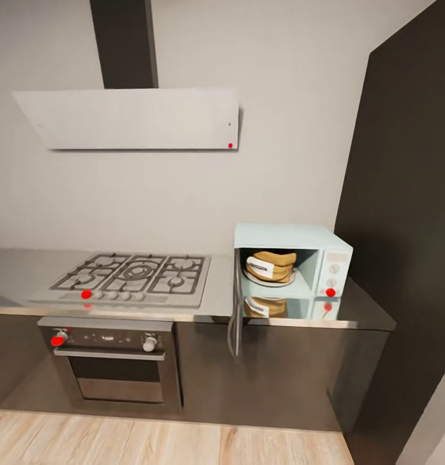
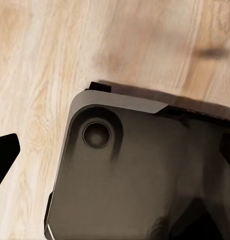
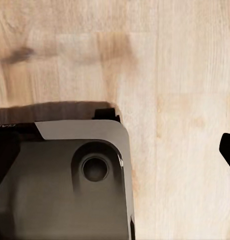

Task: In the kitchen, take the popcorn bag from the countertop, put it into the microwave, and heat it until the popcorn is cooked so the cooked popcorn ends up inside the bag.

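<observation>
- The popcorn bag [image 1: 271, 266] sits inside the microwave [image 1: 292, 269], whose door [image 1: 236, 316] hangs open, on the countertop [image 1: 361, 311].
- Whether either gripper's fingers are apart or together cannot be told.

Microwave [image 1: 292, 268] mouth: open toward the front, its door [image 1: 236, 316] swung out edge-on at the left side (a barrier from that flank).
Cavity: popcorn bag [image 1: 270, 266] fills most of the middle; slim gaps above and to its right.
Bench [image 1: 367, 310]: bare strip between cooktop [image 1: 128, 278] and door.
Right flank: tall dark panel [image 1: 403, 213] close beside the microwave.
Overhead: range hood [image 1: 128, 117] well above the cooktop.
</observation>
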{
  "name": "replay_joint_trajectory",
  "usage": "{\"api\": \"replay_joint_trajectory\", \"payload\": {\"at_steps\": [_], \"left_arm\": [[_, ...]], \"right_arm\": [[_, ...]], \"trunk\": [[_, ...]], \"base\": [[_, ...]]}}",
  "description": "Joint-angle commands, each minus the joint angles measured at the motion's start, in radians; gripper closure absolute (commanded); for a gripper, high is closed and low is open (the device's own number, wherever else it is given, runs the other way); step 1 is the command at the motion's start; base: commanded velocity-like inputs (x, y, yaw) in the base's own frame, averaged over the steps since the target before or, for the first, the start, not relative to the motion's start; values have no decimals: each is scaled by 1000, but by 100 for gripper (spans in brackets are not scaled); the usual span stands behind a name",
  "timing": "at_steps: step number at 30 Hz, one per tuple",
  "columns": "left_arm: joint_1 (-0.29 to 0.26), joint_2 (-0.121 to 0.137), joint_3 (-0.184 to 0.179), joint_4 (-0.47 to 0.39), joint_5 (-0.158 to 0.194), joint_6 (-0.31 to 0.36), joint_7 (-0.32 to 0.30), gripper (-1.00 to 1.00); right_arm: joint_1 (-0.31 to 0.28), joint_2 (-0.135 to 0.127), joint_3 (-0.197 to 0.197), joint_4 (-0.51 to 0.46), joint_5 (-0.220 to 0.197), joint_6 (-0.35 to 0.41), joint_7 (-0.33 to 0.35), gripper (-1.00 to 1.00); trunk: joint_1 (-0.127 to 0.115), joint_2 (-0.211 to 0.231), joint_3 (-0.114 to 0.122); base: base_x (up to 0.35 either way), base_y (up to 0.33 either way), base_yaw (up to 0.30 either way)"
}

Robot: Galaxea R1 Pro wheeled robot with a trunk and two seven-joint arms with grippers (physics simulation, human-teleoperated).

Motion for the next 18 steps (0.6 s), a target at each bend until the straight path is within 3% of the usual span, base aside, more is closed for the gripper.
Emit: {"api": "replay_joint_trajectory", "payload": {"at_steps": [1,6,12,18], "left_arm": [[0,-1,4,-2,2,-2,1,-100],[24,12,20,21,25,-14,-21,-100],[58,29,55,55,27,-47,-55,-100],[92,33,51,33,16,-44,-88,-100]], "right_arm": [[-1,-1,-8,3,7,-5,2,-100],[-1,9,-5,3,8,-5,-4,-100],[-1,0,-5,3,8,-4,-3,-100],[-1,-3,-5,3,7,-5,-4,-100]], "trunk": [[0,-1,-1],[0,-1,-1],[0,-1,-1],[0,-1,-1]], "base": [[168,0,0],[32,0,0],[0,0,0],[0,0,0]]}}
